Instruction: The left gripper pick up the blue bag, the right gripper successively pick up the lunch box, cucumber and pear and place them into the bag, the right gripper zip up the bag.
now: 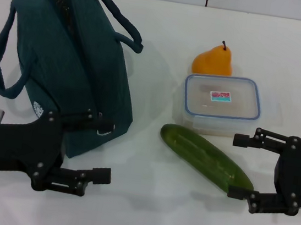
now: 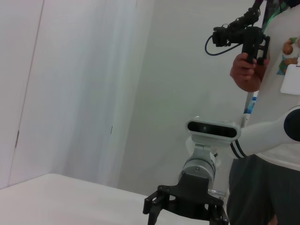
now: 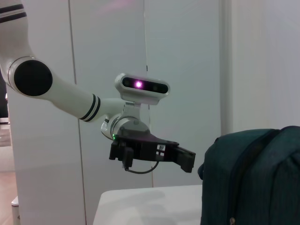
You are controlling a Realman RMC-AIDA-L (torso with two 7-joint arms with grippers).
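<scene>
The blue bag (image 1: pixel 73 63) stands at the table's left with its two loop handles hanging to either side. It also shows in the right wrist view, bag (image 3: pixel 253 178). My left gripper (image 1: pixel 104 149) is open at the bag's near corner, its upper finger overlapping the fabric. The lunch box (image 1: pixel 221 102) lies right of centre, with the pear (image 1: pixel 214 61) just behind it. The cucumber (image 1: pixel 205 157) lies slantwise in front of the box. My right gripper (image 1: pixel 236 166) is open above the cucumber's near end.
Bare white table (image 1: pixel 143 211) stretches between the two grippers and along the front. A white wall runs behind the table. In the left wrist view a person (image 2: pixel 267 117) holding a black jointed handle stands beside the right arm.
</scene>
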